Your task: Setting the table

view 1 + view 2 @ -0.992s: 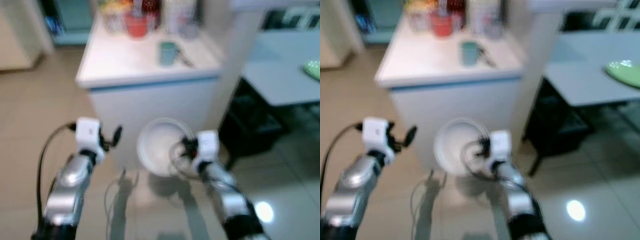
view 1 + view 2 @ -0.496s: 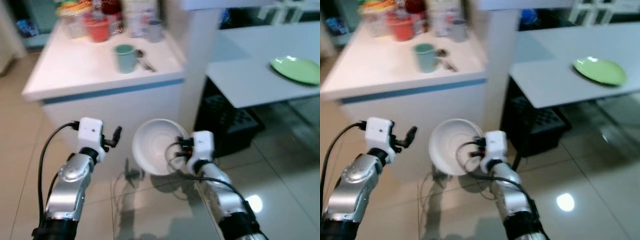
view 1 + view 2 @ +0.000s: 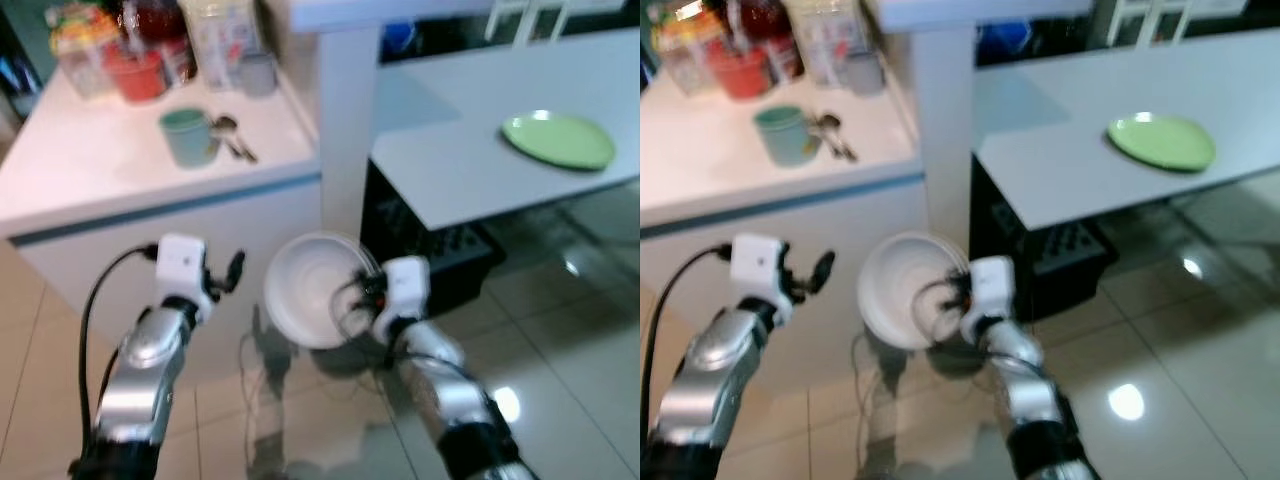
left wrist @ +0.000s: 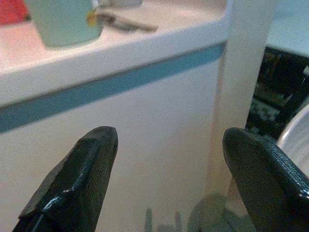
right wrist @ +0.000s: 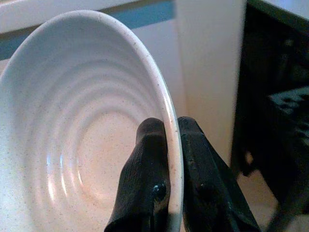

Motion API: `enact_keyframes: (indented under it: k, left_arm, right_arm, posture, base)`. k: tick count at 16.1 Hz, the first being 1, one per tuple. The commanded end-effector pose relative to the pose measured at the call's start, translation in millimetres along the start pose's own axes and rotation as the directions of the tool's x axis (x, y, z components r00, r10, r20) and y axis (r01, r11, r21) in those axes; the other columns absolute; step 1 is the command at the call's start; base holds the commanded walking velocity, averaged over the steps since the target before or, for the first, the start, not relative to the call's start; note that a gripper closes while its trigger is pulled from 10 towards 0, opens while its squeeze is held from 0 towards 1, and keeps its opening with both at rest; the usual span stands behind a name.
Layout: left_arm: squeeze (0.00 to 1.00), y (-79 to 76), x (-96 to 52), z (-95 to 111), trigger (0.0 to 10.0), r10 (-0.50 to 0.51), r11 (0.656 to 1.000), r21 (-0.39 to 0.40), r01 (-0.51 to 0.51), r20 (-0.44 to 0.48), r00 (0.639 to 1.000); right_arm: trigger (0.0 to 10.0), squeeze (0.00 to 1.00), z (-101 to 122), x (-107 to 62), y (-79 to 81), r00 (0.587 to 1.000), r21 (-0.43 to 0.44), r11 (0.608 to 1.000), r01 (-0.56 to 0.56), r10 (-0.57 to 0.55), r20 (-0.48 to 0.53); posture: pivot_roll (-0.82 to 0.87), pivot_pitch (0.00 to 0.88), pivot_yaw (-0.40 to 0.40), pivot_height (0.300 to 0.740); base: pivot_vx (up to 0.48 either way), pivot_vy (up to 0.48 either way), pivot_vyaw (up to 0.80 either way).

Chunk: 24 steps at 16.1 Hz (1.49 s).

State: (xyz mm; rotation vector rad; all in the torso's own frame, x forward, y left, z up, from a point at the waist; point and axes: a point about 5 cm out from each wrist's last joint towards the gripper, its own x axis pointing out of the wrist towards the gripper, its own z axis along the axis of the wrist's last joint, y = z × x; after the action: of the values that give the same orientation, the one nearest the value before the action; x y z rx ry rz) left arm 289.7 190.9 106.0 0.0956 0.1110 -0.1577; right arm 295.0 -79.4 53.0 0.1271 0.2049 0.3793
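A white ribbed bowl [image 3: 310, 300] hangs in the air in front of me, tilted with its hollow toward the camera. My right gripper [image 5: 166, 137] is shut on the bowl's rim [image 5: 170, 116], one finger inside and one outside. My left gripper [image 4: 166, 159] is held up to the left of the bowl, open, with nothing between its fingers [image 4: 79, 179]. A grey dining table [image 3: 470, 150] stands ahead to the right, with a green plate [image 3: 558, 140] on it.
A white counter [image 3: 120, 170] with a blue stripe stands ahead on the left, carrying a green mug [image 3: 188, 137], a spoon, a red cup and jars. A white pillar [image 3: 345, 110] rises between counter and table. A black crate [image 3: 440, 250] sits under the table. The tiled floor is glossy.
The whole view has swung to the right: the counter slid left and the grey table with the green plate moved further into view. The bowl stays in my right gripper.
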Motion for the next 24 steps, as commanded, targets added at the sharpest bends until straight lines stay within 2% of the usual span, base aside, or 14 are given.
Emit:
enact_keyframes:
  k: [1,6,10,15,20,24]
  left_arm:
    - [0.0,-6.2,1.6,2.7,10.0,-0.013,1.0,0.001,0.013,0.014,1.0]
    - [0.0,-9.0,2.1,3.1,10.0,-0.025,1.0,0.019,0.025,0.026,0.999]
    - [0.0,-10.4,3.8,2.9,10.0,-0.012,0.999,0.044,0.011,0.022,1.0]
    - [0.0,-4.5,3.9,2.4,10.0,0.018,1.0,0.004,-0.018,0.02,1.0]
    - [0.0,-5.0,5.6,2.3,10.0,0.013,1.0,-0.002,-0.013,0.019,1.0]
    - [0.0,-1.8,6.7,-3.9,10.0,0.042,0.996,0.075,-0.039,-0.029,0.999]
  right_arm:
    - [0.0,0.0,7.7,-1.4,-12.2,0.999,-0.008,0.999,0.033,-0.033,0.036]
    - [0.0,0.0,6.2,-1.5,-12.7,0.999,-0.011,0.999,0.03,-0.03,0.032]
    - [0.0,0.0,6.7,-1.1,-11.7,0.999,-0.004,1.0,0.027,-0.027,0.035]
    - [0.0,0.0,10.3,-1.3,-16.4,0.997,0.038,0.998,0.05,-0.051,0.05]
    - [0.0,0.0,13.9,0.7,-18.5,0.997,0.03,0.998,0.055,-0.057,0.058]
    - [0.0,0.0,15.5,1.8,-16.7,0.997,0.019,0.999,0.049,-0.05,0.062]
  posture:
    - [0.16,0.0,0.062,0.74]
    - [0.16,0.0,0.059,0.74]
    - [0.16,0.0,0.061,0.74]
    - [0.16,0.0,0.061,0.74]
    - [0.16,0.0,0.064,0.74]
    - [0.16,0.0,0.068,0.74]
  base:
    - [0.0,0.0,0.0]
    - [0.0,0.0,0.0]
    - [0.0,-0.427,0.0]
    - [0.0,-0.418,0.0]
    - [0.0,-0.42,0.0]
    - [0.349,-0.325,0.0]
